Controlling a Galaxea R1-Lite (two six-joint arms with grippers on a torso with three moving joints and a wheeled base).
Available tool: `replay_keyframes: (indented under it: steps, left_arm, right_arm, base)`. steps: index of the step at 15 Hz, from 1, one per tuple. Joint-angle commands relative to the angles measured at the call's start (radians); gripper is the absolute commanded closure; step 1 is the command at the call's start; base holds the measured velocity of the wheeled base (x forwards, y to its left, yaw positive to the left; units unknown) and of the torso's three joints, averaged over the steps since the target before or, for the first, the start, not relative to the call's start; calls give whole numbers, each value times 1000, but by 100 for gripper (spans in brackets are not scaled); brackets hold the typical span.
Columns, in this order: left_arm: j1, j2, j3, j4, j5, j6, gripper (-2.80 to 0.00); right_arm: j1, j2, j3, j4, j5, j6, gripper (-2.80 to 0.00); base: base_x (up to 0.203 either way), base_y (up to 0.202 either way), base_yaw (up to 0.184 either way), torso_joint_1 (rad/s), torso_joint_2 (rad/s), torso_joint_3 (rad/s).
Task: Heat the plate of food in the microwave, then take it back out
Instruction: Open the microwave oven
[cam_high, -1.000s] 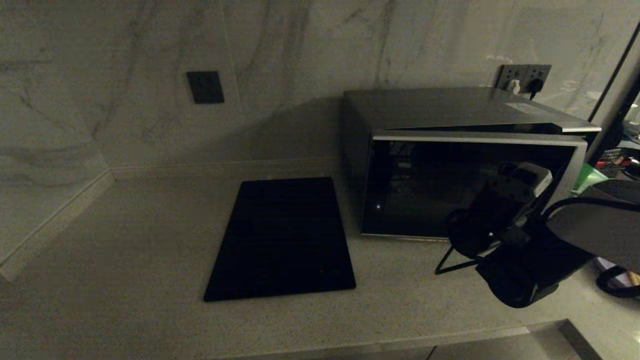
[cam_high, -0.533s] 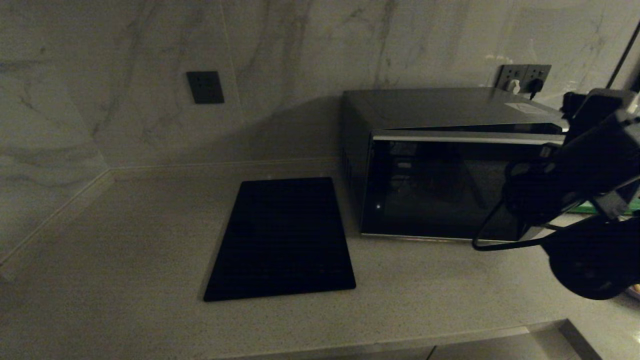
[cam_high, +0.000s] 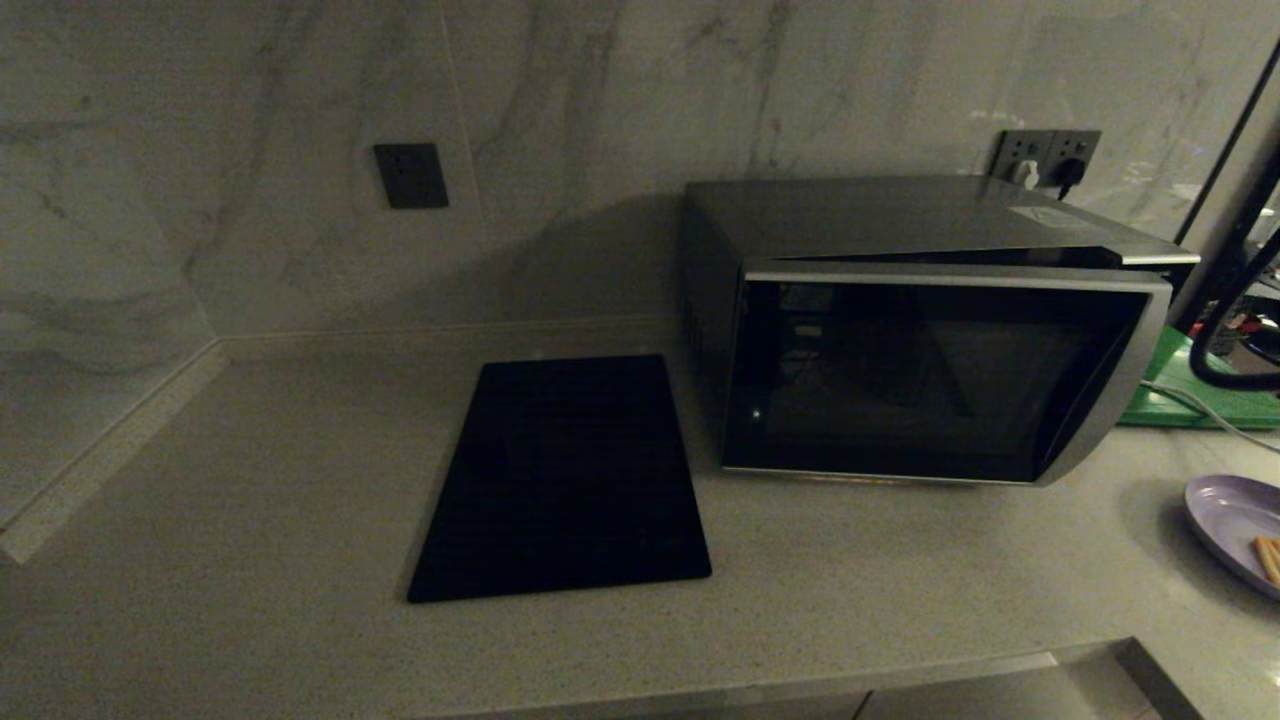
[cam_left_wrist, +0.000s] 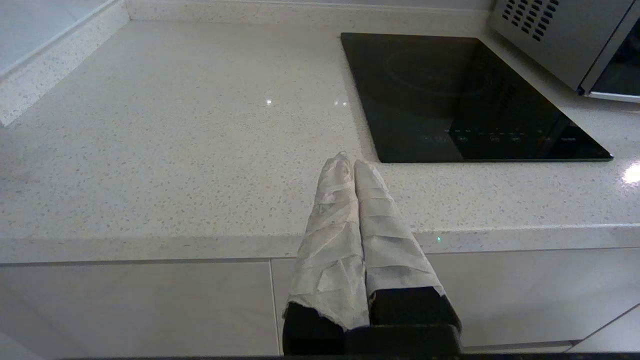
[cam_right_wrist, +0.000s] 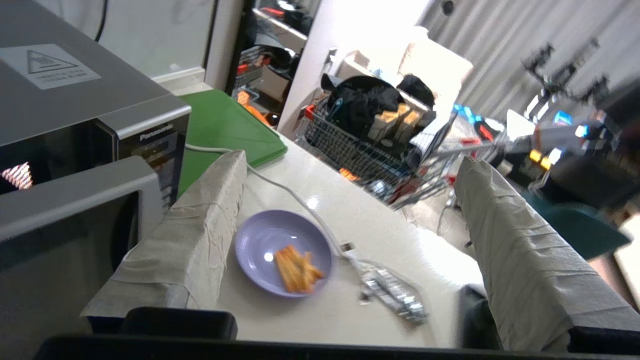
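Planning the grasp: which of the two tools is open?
The right tool, its taped fingers spread wide above the plate of food. The left tool is shut, fingers pressed together.

Both end effector fingers (cam_right_wrist: 520, 260) wrapped w/ pale tape

Dim, murky light fills the head view, the boxy dark grey microwave (cam_high: 925, 340) throwing a soft shadow on the marble wall. Both wrist views are bright: small glints dot the speckled pale countertop (cam_left_wrist: 175, 135), and the background beyond the counter is motion-blurred and washed out.
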Motion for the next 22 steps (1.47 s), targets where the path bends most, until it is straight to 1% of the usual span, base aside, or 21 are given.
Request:
replay_keyframes:
  steps: [1,2,4,6,8,9,10,11,13,15,16,17,18,19,20,22]
  left_arm:
    - [0,0,0,0,0,-1,0]
    - [0,0,0,0,0,-1,0]
    - [0,0,0,0,0,-1,0]
    - [0,0,0,0,0,-1,0]
    - [0,0,0,0,0,-1,0]
    - [0,0,0,0,0,-1,0]
    - [0,0,0,0,0,-1,0]
    - [0,0,0,0,0,-1,0]
    - [0,0,0,0,0,-1,0]
    - [0,0,0,0,0,-1,0]
    - [0,0,0,1,0,-1,0]
    - [0,0,0,0,0,-1,0]
    - [0,0,0,0,0,-1,0]
    - [0,0,0,1,0,-1,0]
    - [0,0,0,0,0,-1,0]
    - [0,0,0,0,0,-1,0]
  right_arm:
    - [100,15,-150,-6,-18,-154,-280]
    - [154,38,-212,-5,-21,-192,-280]
    - [224,95,-309,-5,-24,-243,-280]
    - [234,136,-409,-5,-25,-259,-280]
    - [235,192,-547,-4,-25,-281,-280]
    - [235,222,-615,-2,-25,-307,-280]
    - [235,237,-650,3,-25,-337,-280]
    - [235,236,-645,14,-25,-360,-280]
    - [236,213,-634,41,-25,-372,-280]
    - [231,146,-564,115,-25,-373,-280]
    - [202,99,-506,187,-25,-374,-280]
    - [132,61,-473,286,-25,-376,-280]
    - [48,10,-441,454,-25,-380,-280]
    - [-26,-30,-420,583,-25,-382,-280]
    - [-97,-52,-406,648,-25,-383,-280]
    - [-213,-66,-400,718,-25,-403,-280]
  base:
    - [0,0,0,0,0,0]
    - [0,0,0,0,0,0]
    - [0,0,0,0,0,0]
    - [0,0,0,0,0,0]
    - [0,0,0,0,0,0]
    - [0,0,0,0,0,0]
    - [0,0,0,0,0,0]
    - [0,0,0,0,0,0]
    - [0,0,0,0,0,0]
    - [0,0,0,0,0,0]
    - [0,0,0,0,0,0]
    - [0,0,0,0,0,0]
    - [0,0,0,0,0,0]
    - [0,0,0,0,0,0]
    - [0,0,0,0,0,0]
    - [0,0,0,0,0,0]
